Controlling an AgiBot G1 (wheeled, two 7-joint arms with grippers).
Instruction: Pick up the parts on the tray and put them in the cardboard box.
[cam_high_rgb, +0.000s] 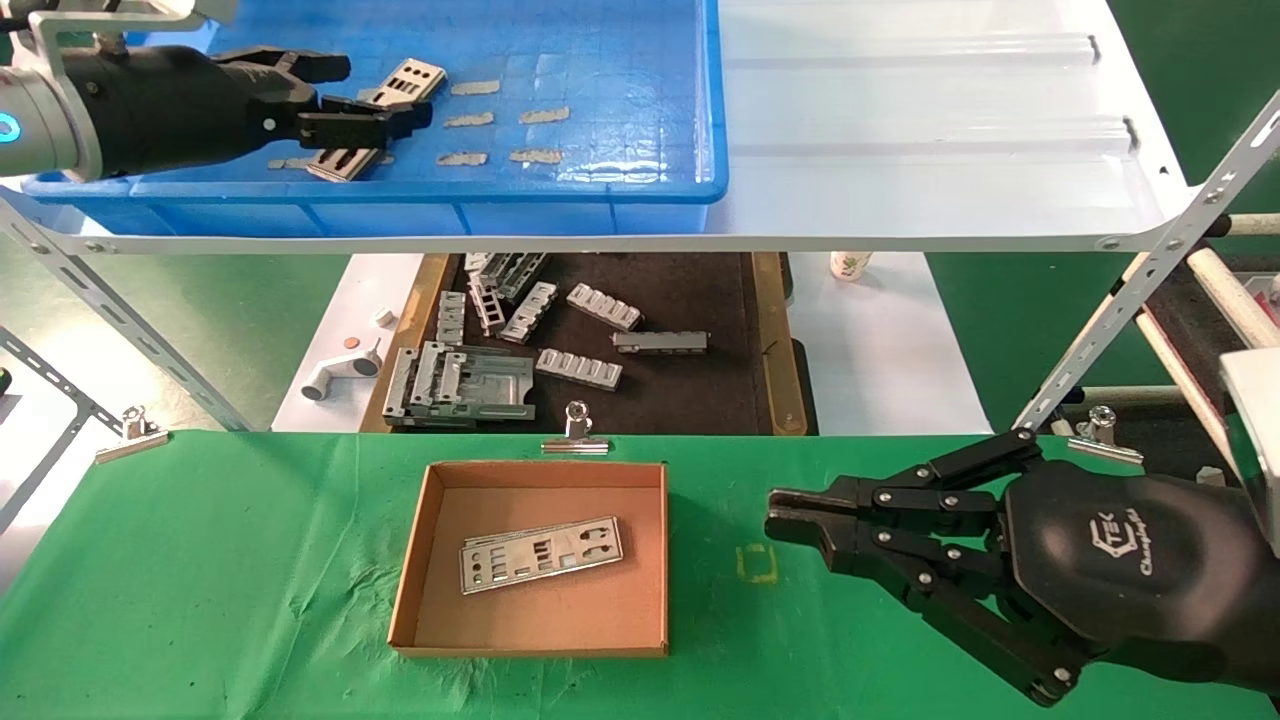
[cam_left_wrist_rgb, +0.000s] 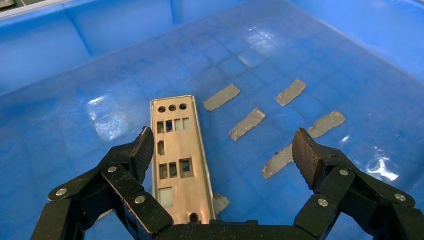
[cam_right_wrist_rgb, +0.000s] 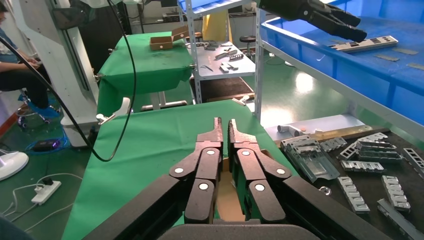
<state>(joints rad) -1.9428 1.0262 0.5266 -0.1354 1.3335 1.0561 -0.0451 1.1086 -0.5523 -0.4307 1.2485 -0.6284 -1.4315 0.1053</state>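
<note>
One silver part (cam_high_rgb: 410, 78) lies flat on the floor of the blue tray (cam_high_rgb: 620, 60) on the upper shelf. My left gripper (cam_high_rgb: 385, 92) hovers just above it, open. In the left wrist view the part (cam_left_wrist_rgb: 175, 155) lies beside one fingertip, off-centre between the wide jaws of the left gripper (cam_left_wrist_rgb: 225, 150), which hold nothing. The cardboard box (cam_high_rgb: 540, 620) sits on the green cloth below, with silver parts (cam_high_rgb: 541, 553) stacked inside. My right gripper (cam_high_rgb: 775, 520) is held shut and empty above the cloth, right of the box; the right gripper (cam_right_wrist_rgb: 223, 122) points toward it.
Beige tape scraps (cam_high_rgb: 500, 120) dot the tray floor. Below the shelf, a dark surface (cam_high_rgb: 700, 390) holds grey ribbed blocks (cam_high_rgb: 580, 368). A binder clip (cam_high_rgb: 576, 430) stands behind the box. Slanted metal struts (cam_high_rgb: 1150, 270) flank the right side, and a white shelf (cam_high_rgb: 930, 120) lies beside the tray.
</note>
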